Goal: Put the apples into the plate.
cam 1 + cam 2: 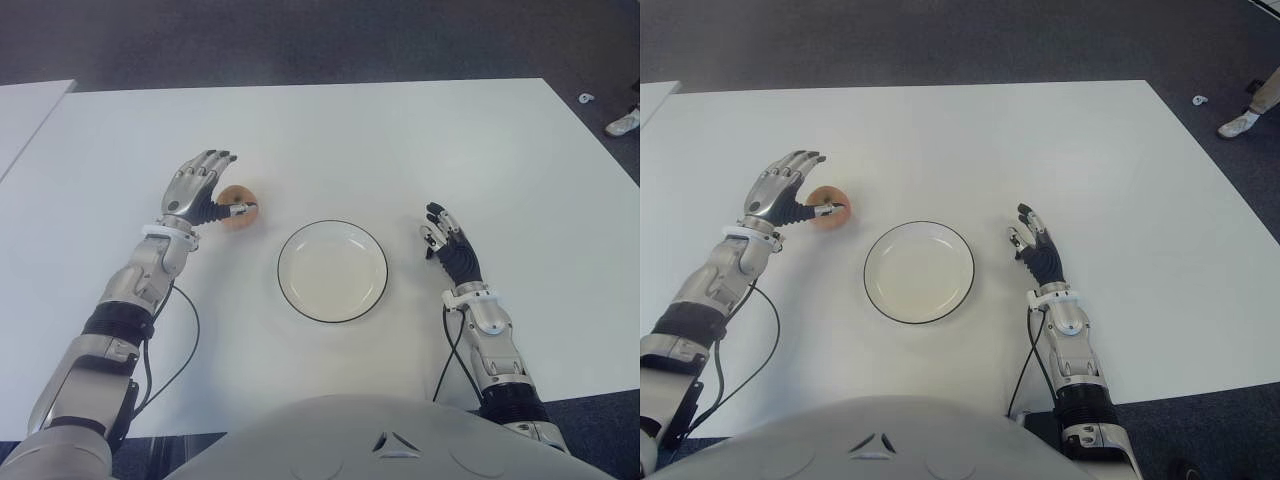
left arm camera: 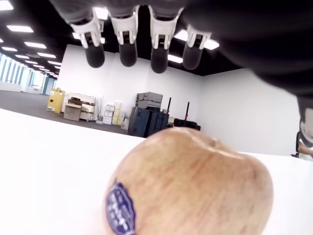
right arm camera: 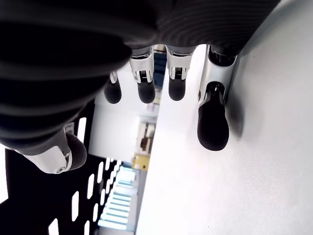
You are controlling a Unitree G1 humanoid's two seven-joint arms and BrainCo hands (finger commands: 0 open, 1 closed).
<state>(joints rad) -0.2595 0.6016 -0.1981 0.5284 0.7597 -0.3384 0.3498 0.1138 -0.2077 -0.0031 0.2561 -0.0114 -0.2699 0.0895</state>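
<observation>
Left hand [image 1: 197, 183] spread over the apple [image 1: 237, 208], thumb perhaps touching it; right hand [image 1: 447, 245] spread.

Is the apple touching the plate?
Apart. The left eye view shows bare white table between the apple and the plate's rim.

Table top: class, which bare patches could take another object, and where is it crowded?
The plate is empty, and the table is bare beyond it to the far edge. Another free strip lies between the plate and the open right hand. The only crowded spot is left of the plate, where the left hand is open around the apple.
</observation>
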